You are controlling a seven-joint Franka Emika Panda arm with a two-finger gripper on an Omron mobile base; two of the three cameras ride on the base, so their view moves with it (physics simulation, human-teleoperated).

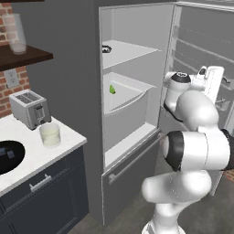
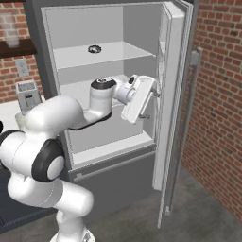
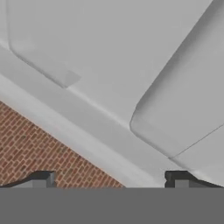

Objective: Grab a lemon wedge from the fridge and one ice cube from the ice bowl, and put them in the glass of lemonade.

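Note:
The fridge (image 1: pixel 132 27) stands open, white inside. A tiny yellow-green lemon wedge (image 1: pixel 112 89) lies in the white bin on its middle level. My gripper (image 1: pixel 224 93) (image 2: pixel 151 104) hangs open and empty at that bin's height, well right of the wedge, facing the inner side of the open door (image 2: pixel 172 94). In the hand view its fingertips (image 3: pixel 43 178) stand wide apart before the door's white lining. The glass of lemonade (image 1: pixel 50 135) stands on the counter left of the fridge. The black ice bowl (image 1: pixel 7 160) at the counter's left edge holds two small ice cubes (image 1: pixel 10 154).
A toaster (image 1: pixel 29 108) sits behind the lemonade glass. A small dark round object (image 1: pixel 106 49) rests on the fridge's upper shelf. A taller clear glass (image 1: pixel 16 32) stands on a wall shelf. A brick wall (image 2: pixel 217 118) lies right of the door.

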